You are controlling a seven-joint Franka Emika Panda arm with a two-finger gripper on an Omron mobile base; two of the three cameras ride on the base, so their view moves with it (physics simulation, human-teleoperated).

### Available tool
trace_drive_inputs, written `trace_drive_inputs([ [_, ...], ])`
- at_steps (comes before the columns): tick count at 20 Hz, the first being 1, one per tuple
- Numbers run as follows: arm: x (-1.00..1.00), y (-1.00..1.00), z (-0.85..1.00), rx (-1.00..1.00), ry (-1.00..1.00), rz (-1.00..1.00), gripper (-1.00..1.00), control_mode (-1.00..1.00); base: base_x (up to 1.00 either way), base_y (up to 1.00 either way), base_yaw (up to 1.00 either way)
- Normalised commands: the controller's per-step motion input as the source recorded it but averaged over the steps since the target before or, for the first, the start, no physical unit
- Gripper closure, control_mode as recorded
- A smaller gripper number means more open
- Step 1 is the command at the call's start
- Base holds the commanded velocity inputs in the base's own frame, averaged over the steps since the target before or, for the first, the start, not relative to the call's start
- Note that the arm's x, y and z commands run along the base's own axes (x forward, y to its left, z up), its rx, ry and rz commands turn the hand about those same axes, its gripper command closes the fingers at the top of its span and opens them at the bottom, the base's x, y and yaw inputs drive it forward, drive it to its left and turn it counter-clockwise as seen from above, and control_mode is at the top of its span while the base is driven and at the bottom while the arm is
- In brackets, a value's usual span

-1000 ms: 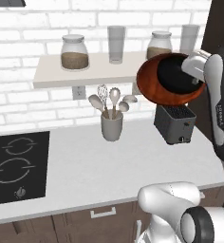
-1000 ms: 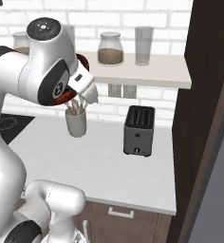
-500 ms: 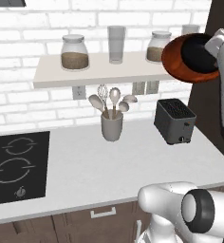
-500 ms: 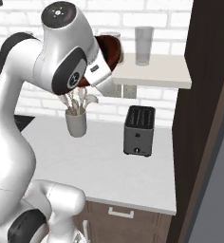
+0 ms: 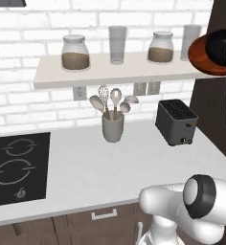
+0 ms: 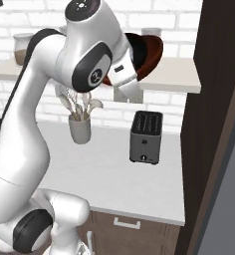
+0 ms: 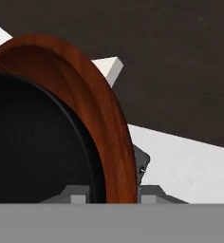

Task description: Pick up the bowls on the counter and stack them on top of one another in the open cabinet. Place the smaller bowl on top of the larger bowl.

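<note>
Beside shelf [image 5: 134, 67], gripper [image 7: 115, 192] clamps larger bowl [image 5: 206, 55] (no legible writing), black bowl [image 7: 33, 147] inside.

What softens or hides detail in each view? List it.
Left base view: even flat light, faint shadows under the shelf. Right base view: the arm hides much of the larger bowl. Hand view: the larger bowl looms close, its black inside featureless.

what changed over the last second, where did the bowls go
The arm lifted the red-brown bowl, with the black bowl nested in it, up and to the right, from above the toaster to shelf height beside the dark cabinet. The gripper's hold on the rim did not change. The toaster, utensil cup, shelf jars and cooktop stayed put.
</note>
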Motion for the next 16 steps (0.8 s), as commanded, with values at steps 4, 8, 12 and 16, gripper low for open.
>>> trace_drive_inputs([
  [4,0.29,-0.04,-0.01,-0.04,0.07,-0.23,1.0,-1.0,0.0,0.0,0.0],
  [8,0.57,0.0,-0.2,-0.04,0.11,-0.18,1.0,-1.0,0.0,0.0,0.0],
  [12,0.72,-0.17,-0.02,0.01,0.02,-0.12,1.0,-1.0,0.0,0.0,0.0],
  [16,0.64,-0.31,-0.01,0.05,0.02,-0.11,1.0,-1.0,0.0,0.0,0.0],
])
